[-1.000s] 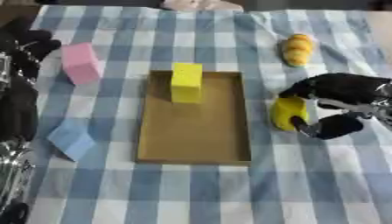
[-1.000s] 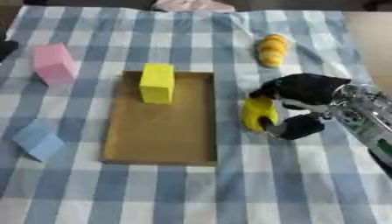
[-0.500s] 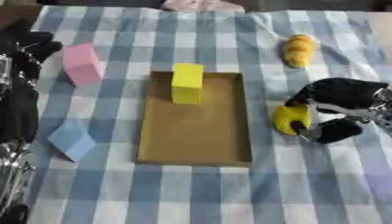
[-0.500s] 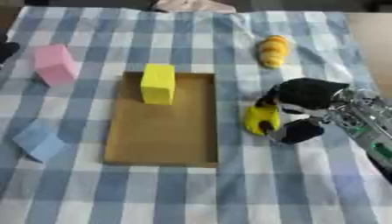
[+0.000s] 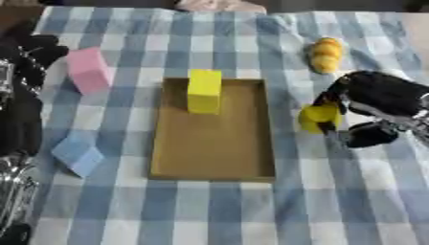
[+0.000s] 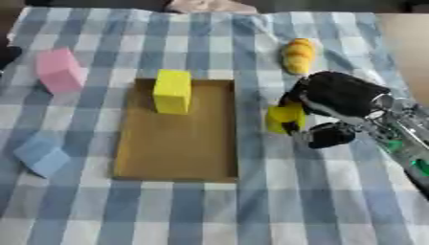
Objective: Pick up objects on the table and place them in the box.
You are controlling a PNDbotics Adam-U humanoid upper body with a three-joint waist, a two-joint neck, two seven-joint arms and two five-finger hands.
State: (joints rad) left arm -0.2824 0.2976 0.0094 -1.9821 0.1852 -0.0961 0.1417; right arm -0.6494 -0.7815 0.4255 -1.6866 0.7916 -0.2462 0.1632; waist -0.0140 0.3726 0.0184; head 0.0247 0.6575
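I see even, soft light, moderately bright, with no glare. Everything looks slightly blurred, most around my right hand, whose fingers smear into a dark blob. A faint shadow lies under those fingers.

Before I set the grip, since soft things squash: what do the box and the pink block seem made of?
The box looks like plain brown cardboard: flat, matte, with thin low walls. The pink block looks like foam or matte plastic: even pastel colour, no shine, slightly soft edges. Which of the two, the views do not settle.
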